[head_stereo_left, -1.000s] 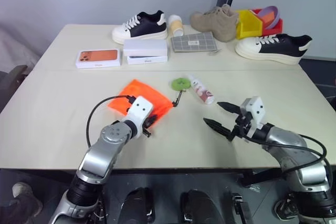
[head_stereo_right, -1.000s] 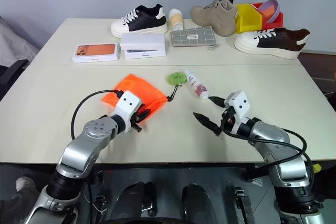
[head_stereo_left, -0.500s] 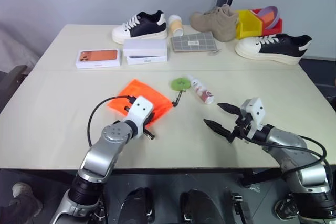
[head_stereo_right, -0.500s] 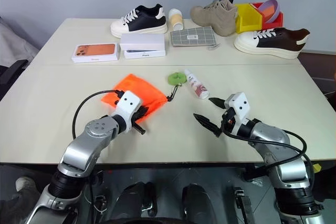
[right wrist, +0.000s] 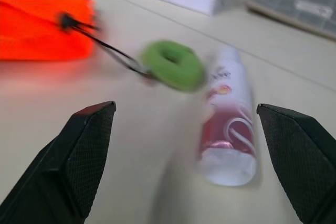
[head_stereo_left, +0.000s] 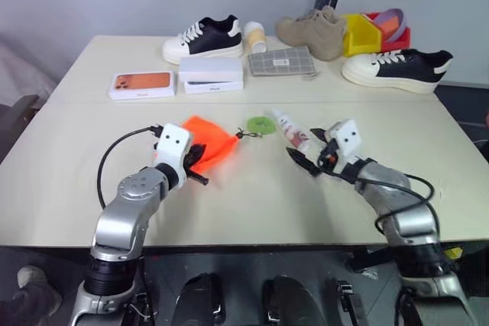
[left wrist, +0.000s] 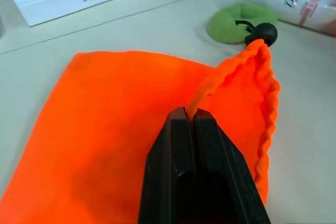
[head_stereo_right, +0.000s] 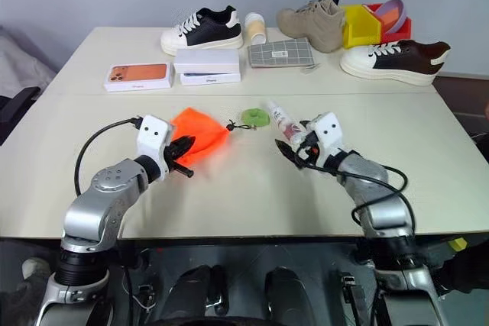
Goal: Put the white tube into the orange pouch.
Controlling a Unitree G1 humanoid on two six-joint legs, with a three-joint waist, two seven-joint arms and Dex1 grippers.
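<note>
The left hand [left wrist: 193, 124] is clamped on the rim of the orange pouch [head_stereo_left: 208, 141], while the white tube [right wrist: 227, 114] lies on the bench [head_stereo_left: 252, 204] before the right hand [head_stereo_left: 312, 153], fingers apart, not yet picked.

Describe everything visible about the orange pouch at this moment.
The orange pouch is thin neon-orange fabric, soft and creased, with a gathered, ruffled mouth hem and a dark cord with a round black stopper. Its mouth side is held up off the table; the left tool is shut on its hem. The mouth faces the green disc.
</note>
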